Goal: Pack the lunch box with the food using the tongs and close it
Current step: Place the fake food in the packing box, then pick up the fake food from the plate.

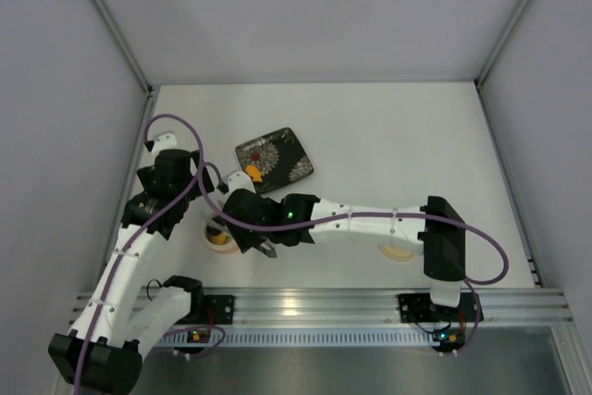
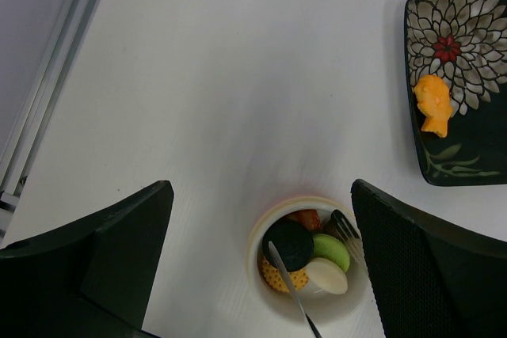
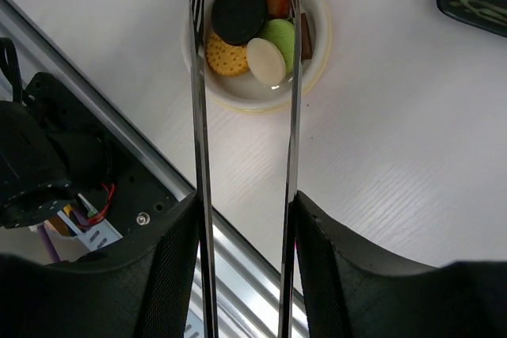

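The lunch box (image 3: 252, 94) sits open on the counter (image 1: 388, 154), in the left part close to the near edge. Most of the food (image 3: 238, 13) is already in it: a black round biscuit, a green piece (image 3: 279, 36), a whitish oval (image 3: 266, 61), a dotted yellow cracker (image 3: 224, 57), and bits of red and brown against the far wall. The right fingers (image 3: 170, 275) are partly closed on the tongs (image 3: 198, 156). Each slim arm runs along the inner face of one finger, and the two arms are held parted and nearly parallel. The tips of the tongs reach out over the lunch box, one above its left rim and the other above the far rim. I cannot tell whether either tip touches the food. The left fingers (image 2: 119, 259) are spread as wide as they go and hold nothing. They hang above the counter with the lunch box showing in the gap between them. The dark floral plate (image 1: 287, 150) lies beyond the lunch box, toward the middle of the counter and a little left of centre. One orange piece (image 2: 434, 104) rests on it near its edge. The flat cream lid (image 1: 396, 253) lies apart from the lunch box, near the near edge on the right side, and is partly hidden under the right arm.
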Available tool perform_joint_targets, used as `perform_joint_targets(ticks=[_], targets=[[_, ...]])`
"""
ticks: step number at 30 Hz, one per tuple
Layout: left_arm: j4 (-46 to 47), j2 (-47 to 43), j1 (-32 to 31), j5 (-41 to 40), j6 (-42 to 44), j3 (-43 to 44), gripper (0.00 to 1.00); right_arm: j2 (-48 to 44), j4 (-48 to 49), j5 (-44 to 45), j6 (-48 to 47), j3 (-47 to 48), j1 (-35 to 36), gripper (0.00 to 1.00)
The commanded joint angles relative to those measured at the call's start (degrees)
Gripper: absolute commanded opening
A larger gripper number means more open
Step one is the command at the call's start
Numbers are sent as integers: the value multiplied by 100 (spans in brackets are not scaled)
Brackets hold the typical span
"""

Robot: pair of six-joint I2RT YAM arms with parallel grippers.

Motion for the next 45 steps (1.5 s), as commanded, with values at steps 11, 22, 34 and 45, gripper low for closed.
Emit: perform_joint_targets(ticks=[11,22,34,45], targets=[[65,-102,5,-111,11,37,99,-1201,299,437,86,-1064,-551,48],[65,-102,5,-111,20,37,99,-1386,457,139,15,-1241,-1306,48],[74,-85,5,-111,20,28,99,-534,308,-221,-239,-311,-1878,47],[65,-67,5,-111,20,28,99,195,369,-529,-292,7,-2098,47]])
